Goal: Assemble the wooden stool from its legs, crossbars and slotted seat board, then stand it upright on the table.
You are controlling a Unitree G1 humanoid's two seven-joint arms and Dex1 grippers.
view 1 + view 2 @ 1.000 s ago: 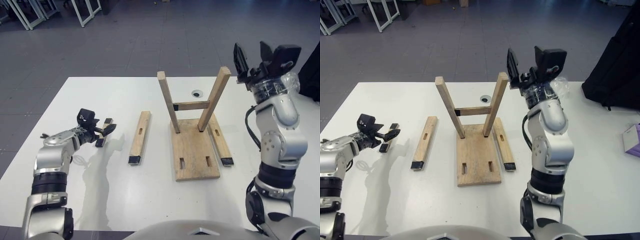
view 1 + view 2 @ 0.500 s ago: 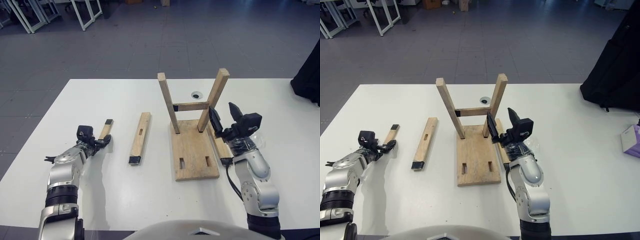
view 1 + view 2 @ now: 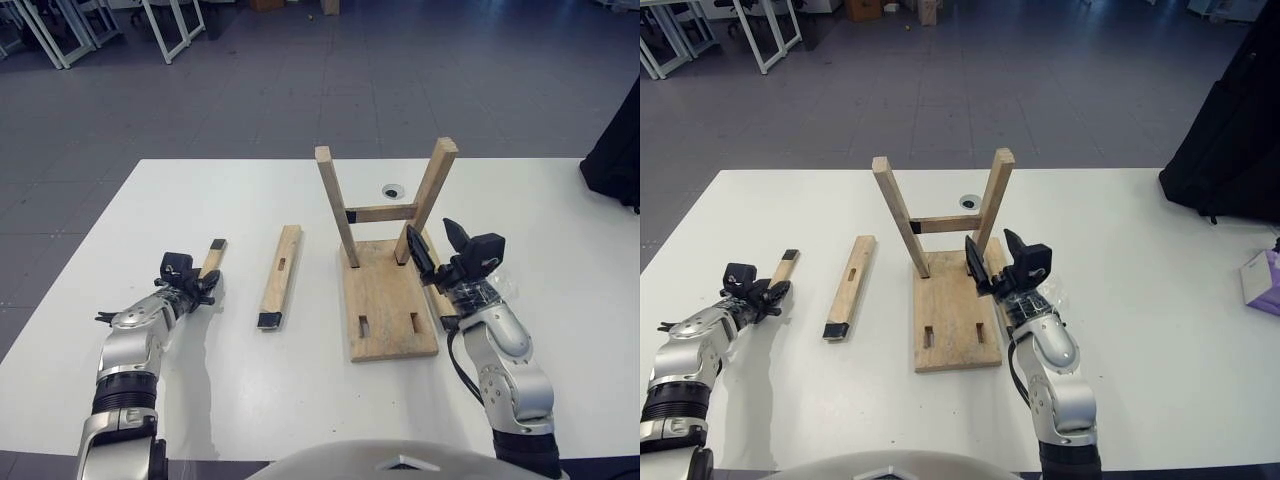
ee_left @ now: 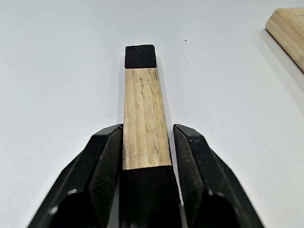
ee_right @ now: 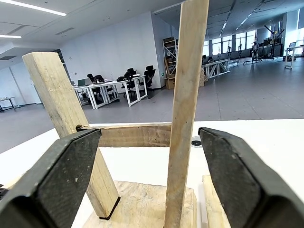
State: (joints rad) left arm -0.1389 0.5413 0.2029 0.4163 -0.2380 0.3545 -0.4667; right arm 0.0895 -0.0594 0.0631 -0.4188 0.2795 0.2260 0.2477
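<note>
Half-built stool [image 3: 388, 300] on the surface [image 3: 300, 400], seat down, two legs up. Drops the right hand [image 3: 432, 238] from high up, wide open, around the right leg [image 3: 427, 195]. Lowers the left hand [image 3: 198, 287] and pinches the loose crossbar [image 4: 142, 114], ready for lifting.

No text, label or number is legible anywhere.

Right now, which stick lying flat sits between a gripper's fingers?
The short black-tipped crossbar at far left, between the left gripper's fingers; the slotted leg beside it lies untouched.
</note>
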